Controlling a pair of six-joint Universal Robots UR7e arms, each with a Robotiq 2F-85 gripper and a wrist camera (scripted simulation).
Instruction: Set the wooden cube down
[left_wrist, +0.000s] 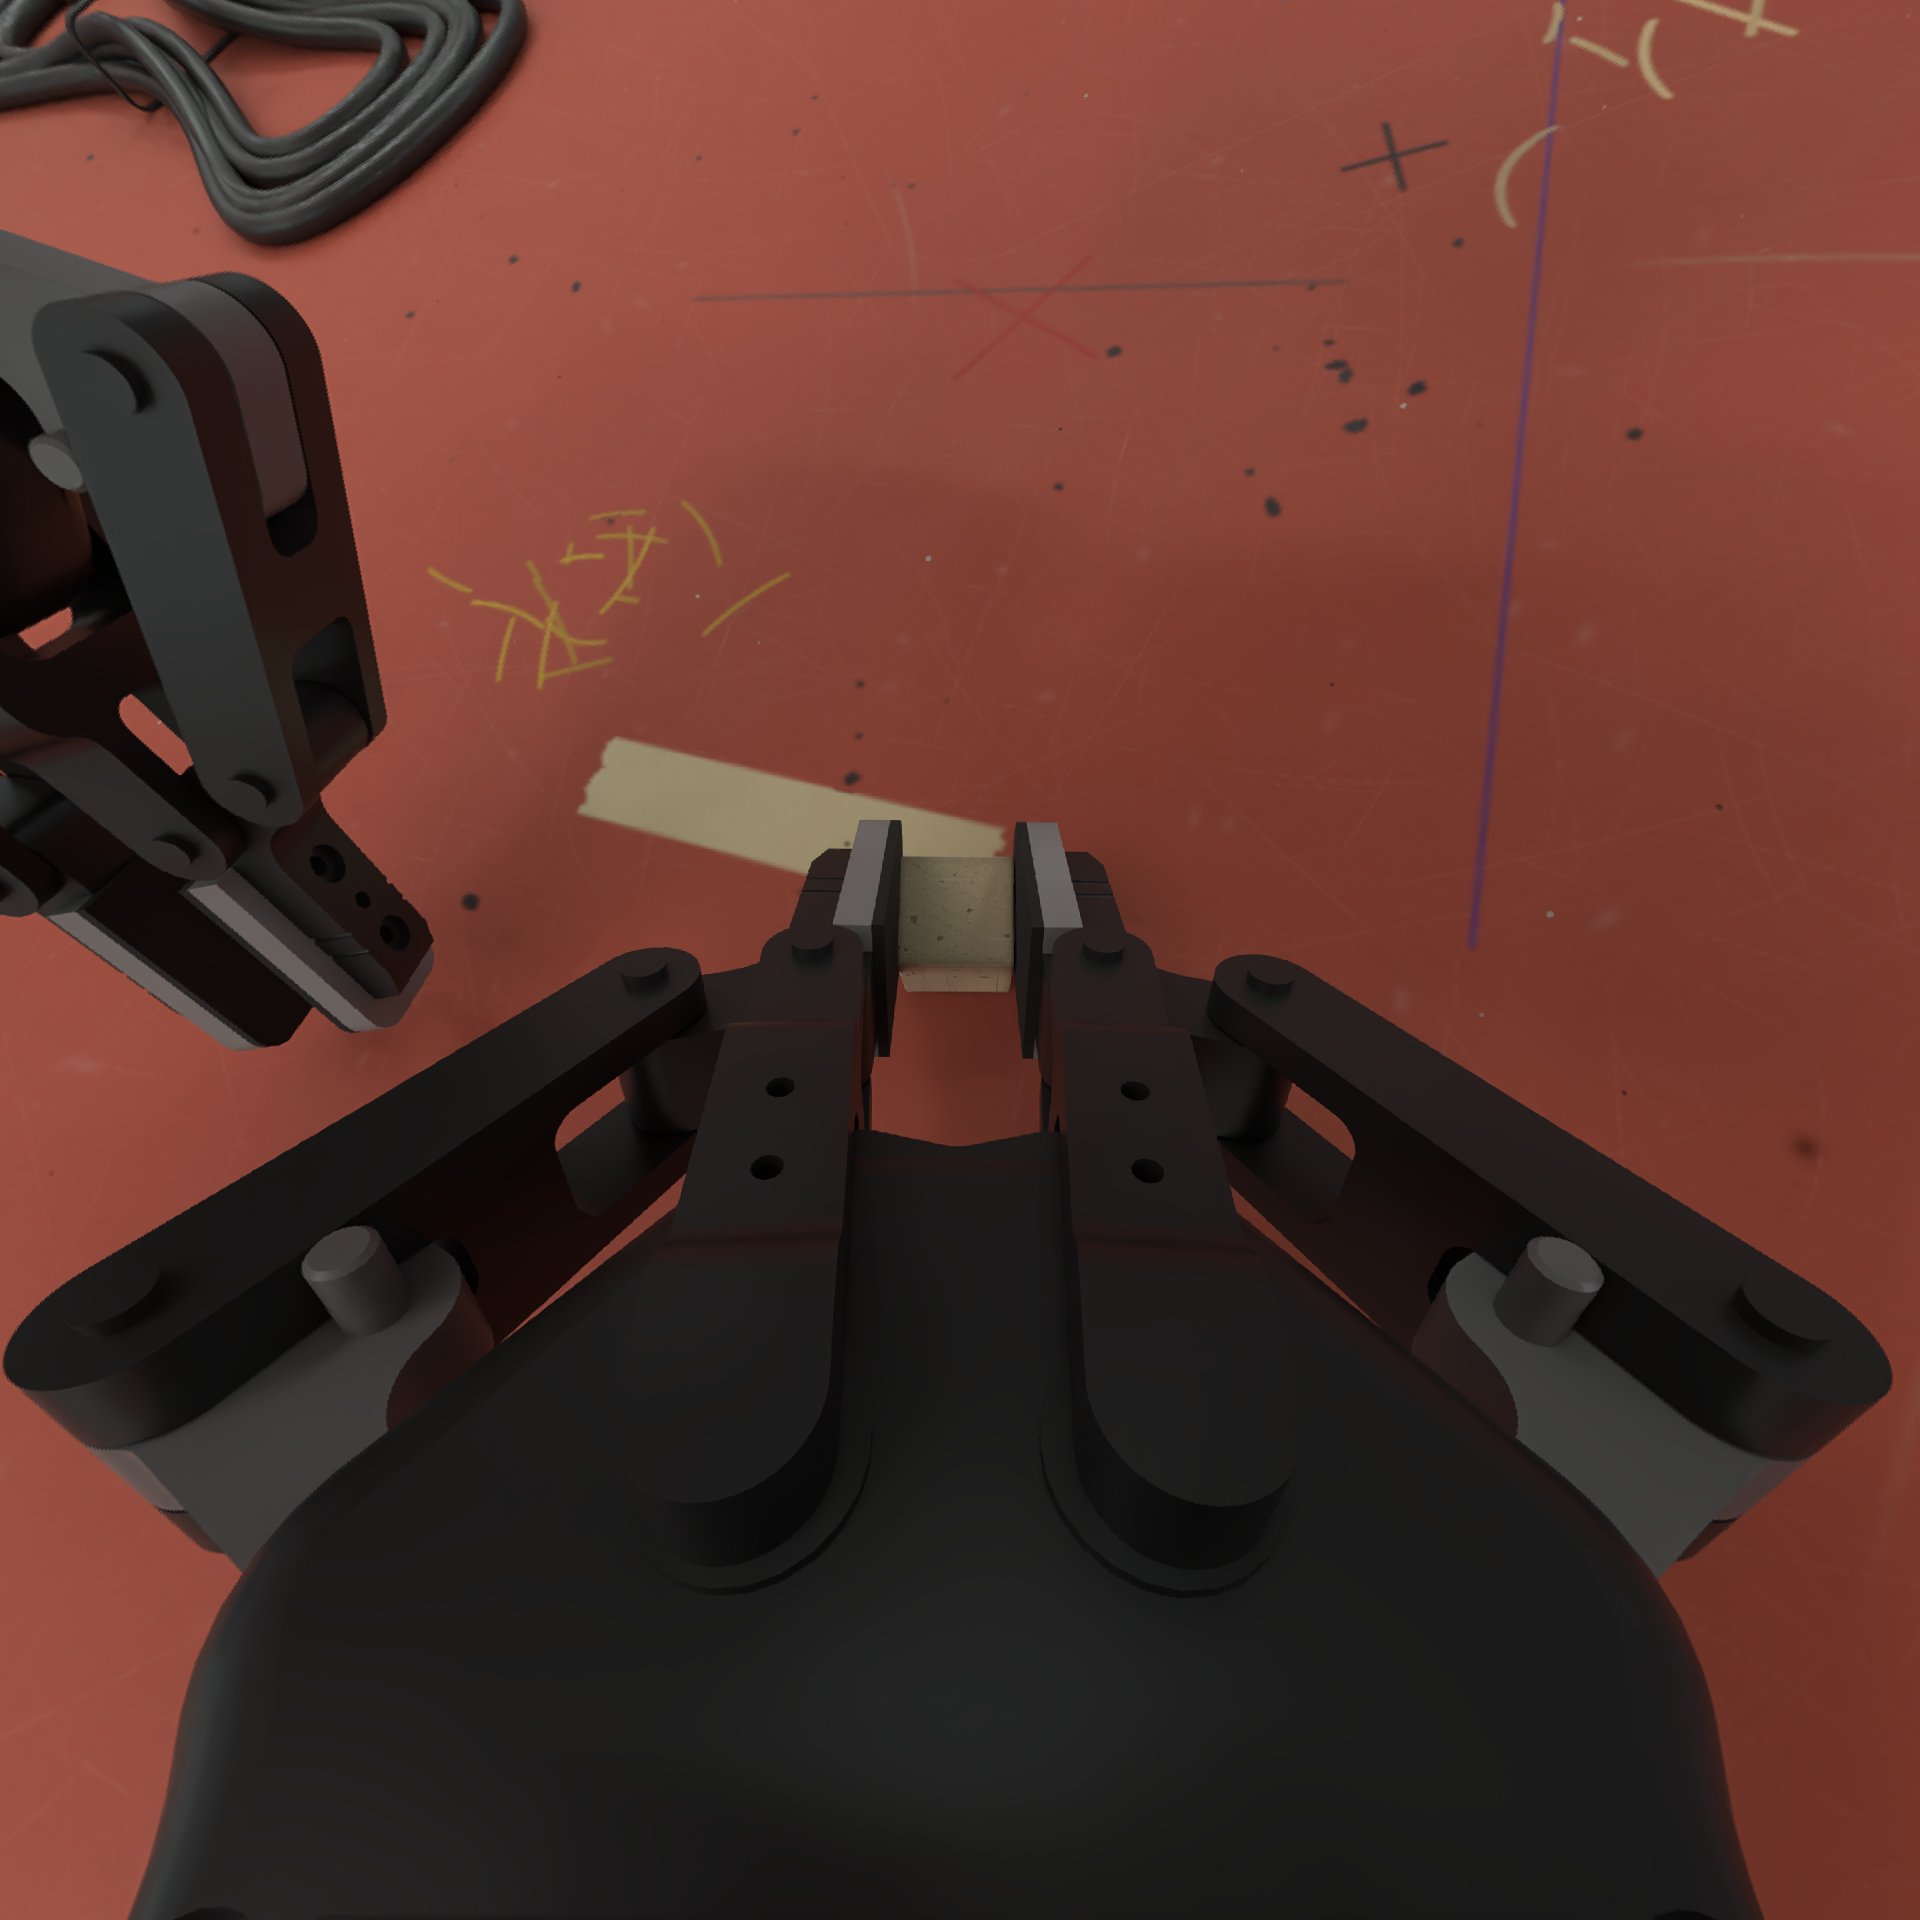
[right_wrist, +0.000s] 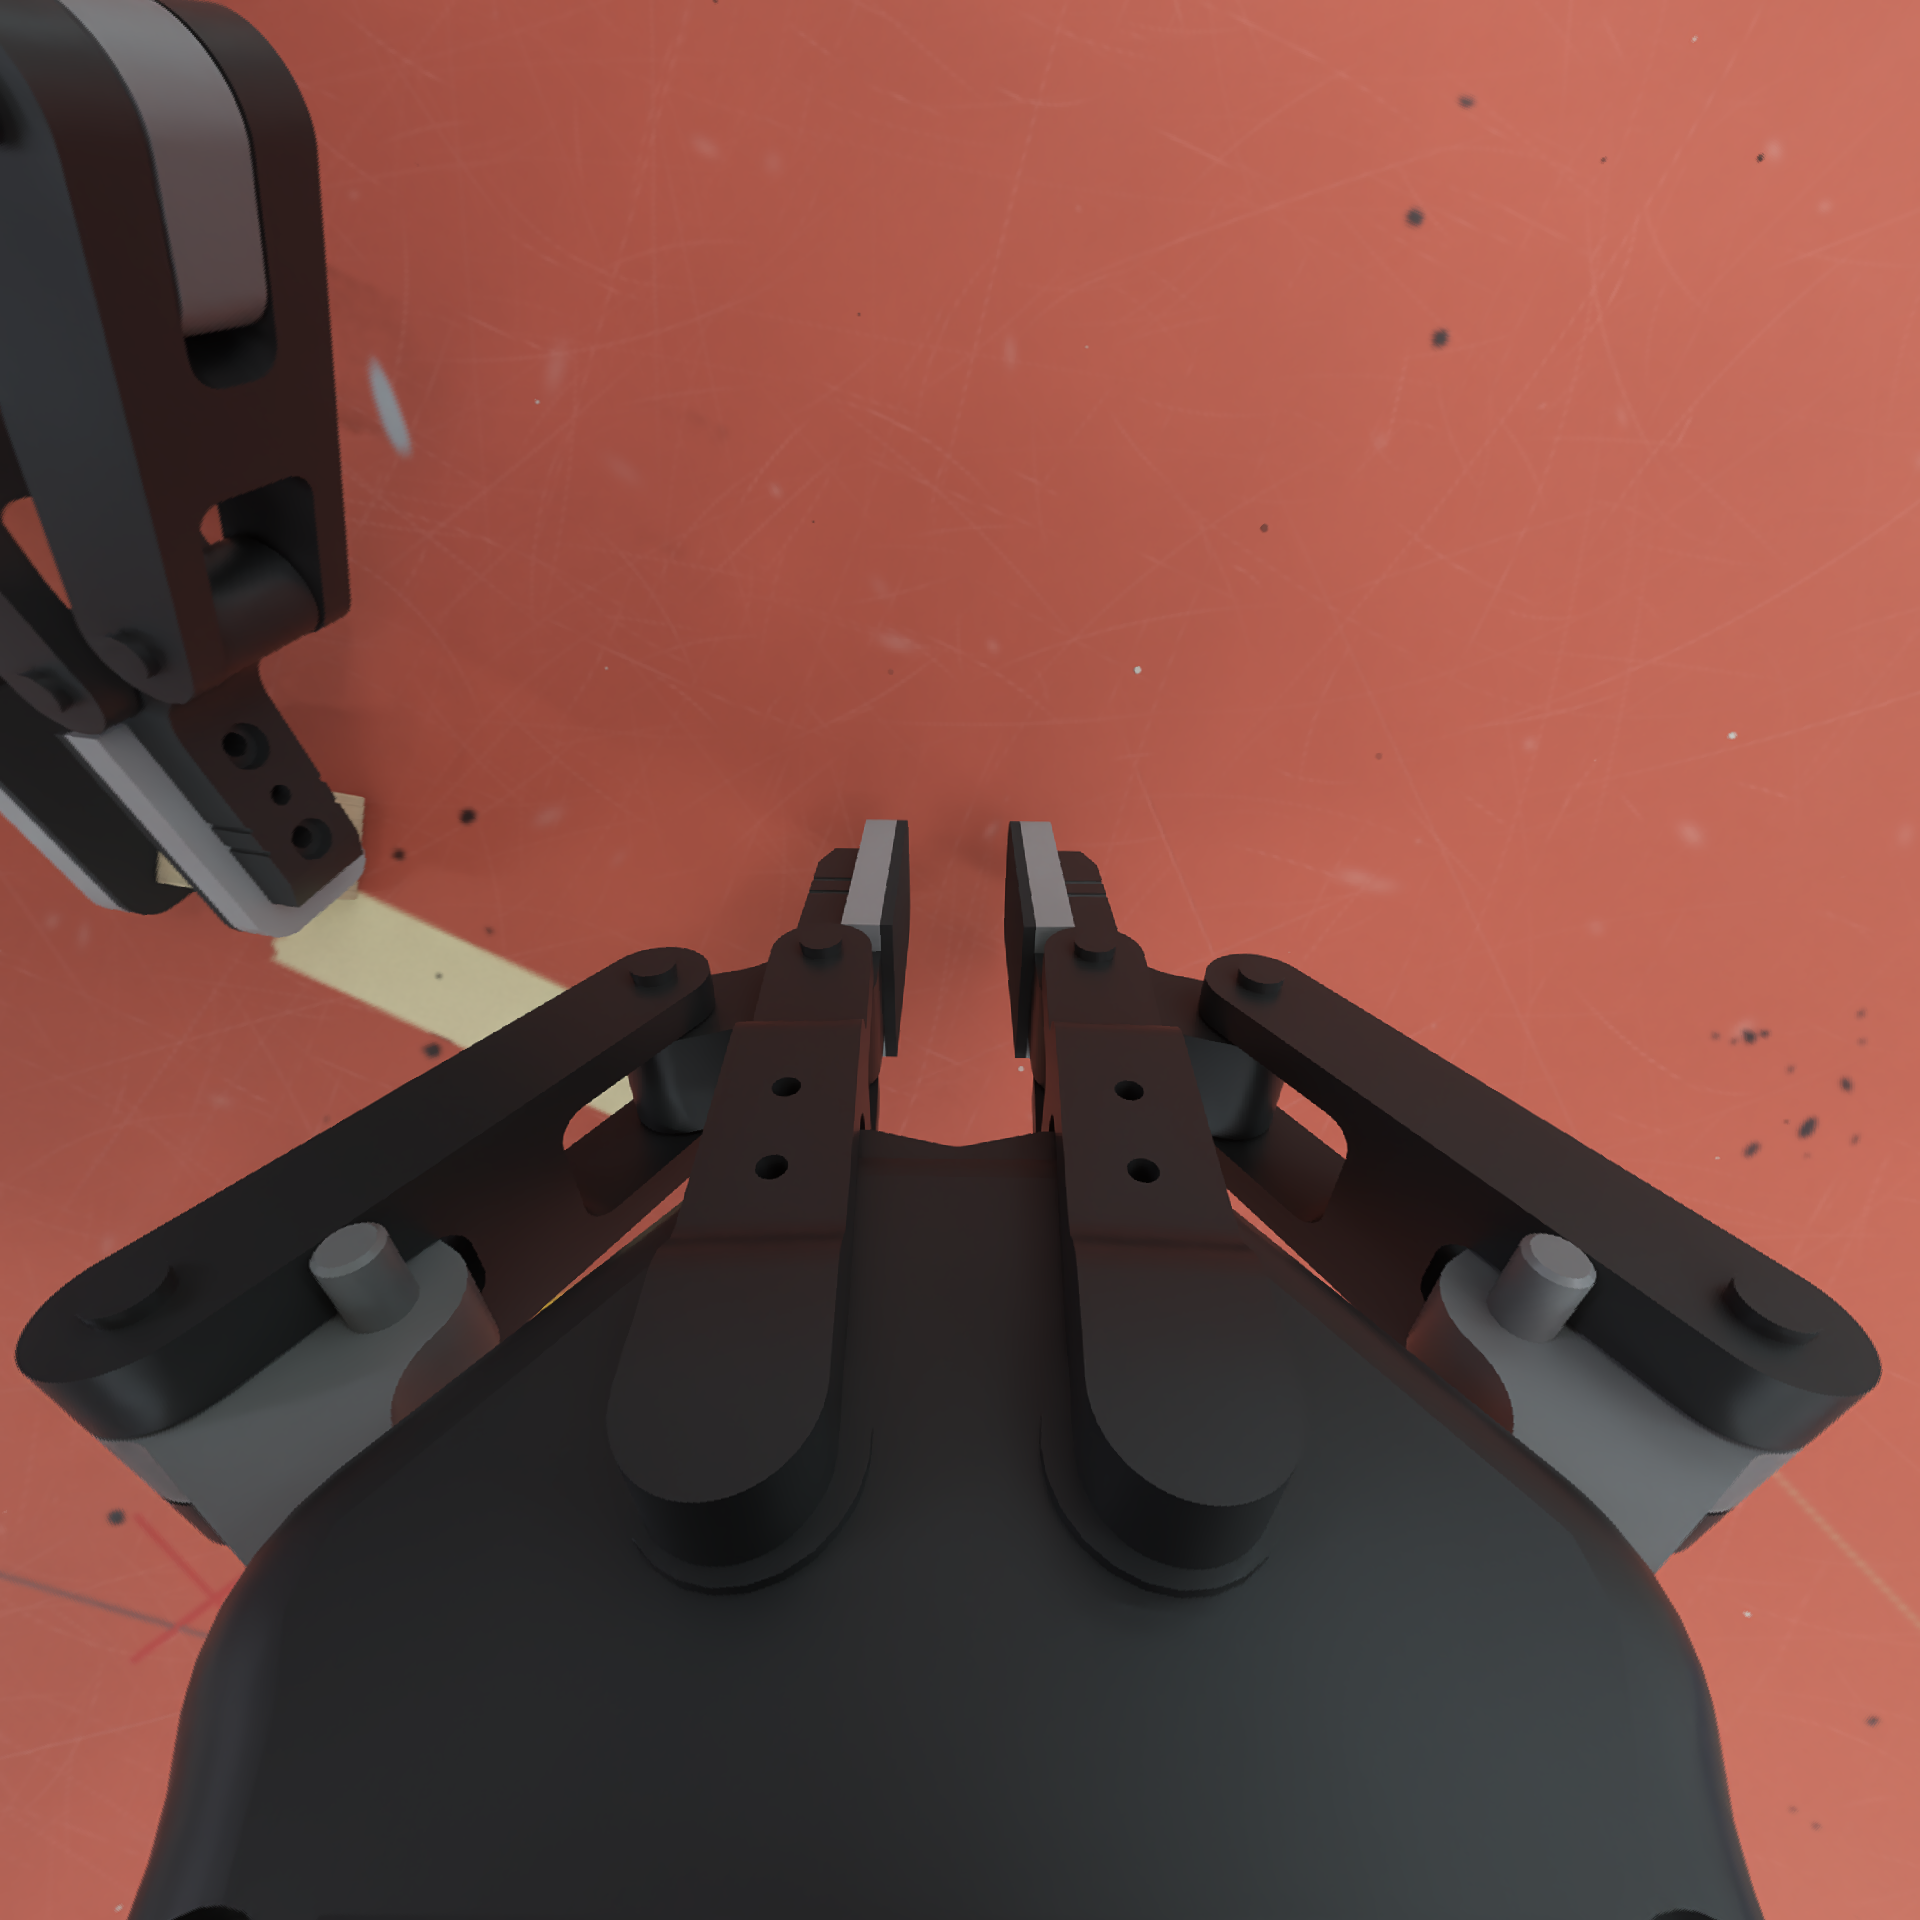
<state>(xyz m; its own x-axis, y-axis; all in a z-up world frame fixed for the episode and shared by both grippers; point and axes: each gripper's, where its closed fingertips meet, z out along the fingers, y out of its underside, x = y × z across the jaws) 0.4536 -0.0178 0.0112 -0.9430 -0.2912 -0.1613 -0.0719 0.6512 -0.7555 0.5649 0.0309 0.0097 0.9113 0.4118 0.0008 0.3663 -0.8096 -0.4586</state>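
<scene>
In the left wrist view the left gripper (left_wrist: 957, 914) pinches the wooden cube (left_wrist: 956, 920) between its two grey pads, one pad flat against each side face. The cube sits out at the fingertips, pale and lightly speckled, with its lower edge showing a lighter strip. Whether it touches the table (left_wrist: 1195, 623) or hangs just above it cannot be told from this angle. Right behind the cube a strip of beige tape (left_wrist: 727, 795) lies flat on the red surface, running away to the left.

The right gripper (right_wrist: 957, 914) holds nothing in its own view: its fingers stand slightly apart with bare red table showing in the narrow gap. In the left wrist view it (left_wrist: 312, 966) hangs to the side of the cube, apart from it, with no clear gap between its fingers. From the right wrist view the left gripper (right_wrist: 239, 883) shows at the left edge, a pale corner of the cube (right_wrist: 351, 810) peeking past its fingers, over the end of the tape (right_wrist: 416, 977).

The table is scuffed, dotted with dark specks and marked with yellow scribbles (left_wrist: 582, 603), thin pencil lines and a long purple line (left_wrist: 1512, 520). Far off at the top left lies a coil of dark grey cable (left_wrist: 291, 114).
</scene>
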